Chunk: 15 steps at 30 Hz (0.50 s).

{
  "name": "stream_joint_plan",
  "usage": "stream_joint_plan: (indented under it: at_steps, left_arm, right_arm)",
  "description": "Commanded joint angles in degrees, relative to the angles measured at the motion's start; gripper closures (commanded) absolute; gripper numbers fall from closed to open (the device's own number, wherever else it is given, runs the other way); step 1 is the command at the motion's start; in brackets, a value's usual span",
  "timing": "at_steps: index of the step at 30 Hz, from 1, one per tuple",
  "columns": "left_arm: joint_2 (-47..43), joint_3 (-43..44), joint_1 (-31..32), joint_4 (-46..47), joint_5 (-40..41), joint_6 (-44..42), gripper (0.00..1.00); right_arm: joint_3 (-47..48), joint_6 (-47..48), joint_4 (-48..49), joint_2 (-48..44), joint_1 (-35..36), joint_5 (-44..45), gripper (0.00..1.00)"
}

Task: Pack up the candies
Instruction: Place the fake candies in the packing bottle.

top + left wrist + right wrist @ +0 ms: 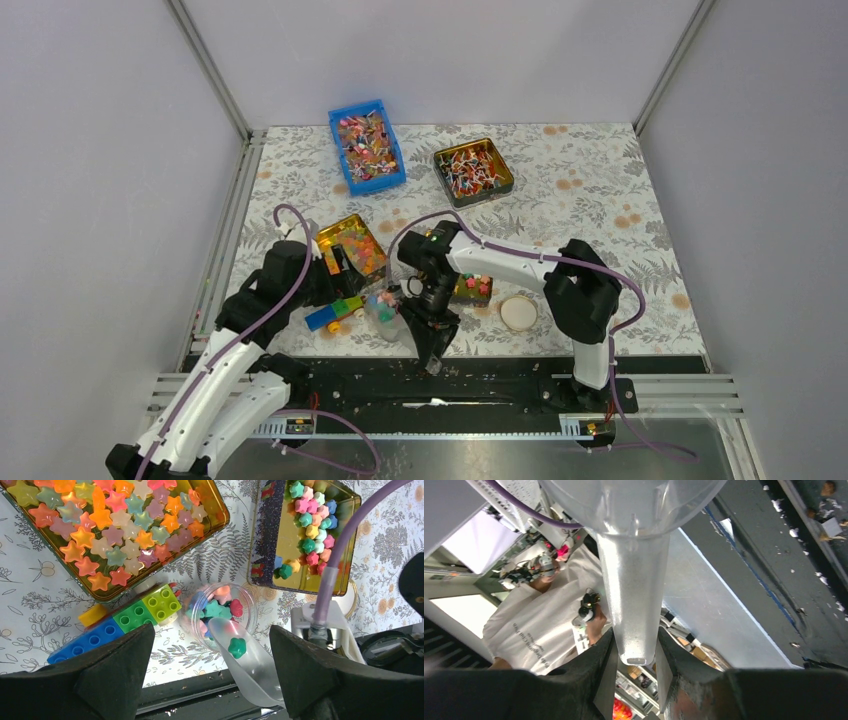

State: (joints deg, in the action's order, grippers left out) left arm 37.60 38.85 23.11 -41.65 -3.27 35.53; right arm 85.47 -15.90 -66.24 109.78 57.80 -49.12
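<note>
The table (600, 170) is covered with a flowered cloth, between grey walls. The right gripper (634, 640) is clenched on the handle of a clear scoop (250, 670), whose mouth lies at the rim of a small clear jar (192, 605). The left gripper (211, 630) is spread wide above the jar and grasps nothing.

I judge the packing as partly done: some candies (216, 611) are in the jar, one green candy (237, 647) sits on the scoop, and many more lie in the dark tin (265, 535) just right of it. The white lid (518, 313) is not yet on.

The left wrist view best shows the jar's contents. Only the top view shows the whole lid. The right wrist view shows the grip on the handle.
</note>
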Motion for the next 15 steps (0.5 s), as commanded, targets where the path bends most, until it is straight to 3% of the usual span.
stream_joint_plan:
  at_steps: [1, 15]
  left_arm:
    - [0.27, 1.03, -0.35, 3.4, -1.84, -0.58, 0.11]
    - [1.41, 1.07, -0.35, 5.53, -3.41, -0.81, 0.1]
  right_arm:
    - [-2.14, -2.44, 2.76, -0.48, -1.47, -5.54, 1.0]
    - [-8.52, -8.91, 10.58, -2.74, -3.4, -13.93, 1.0]
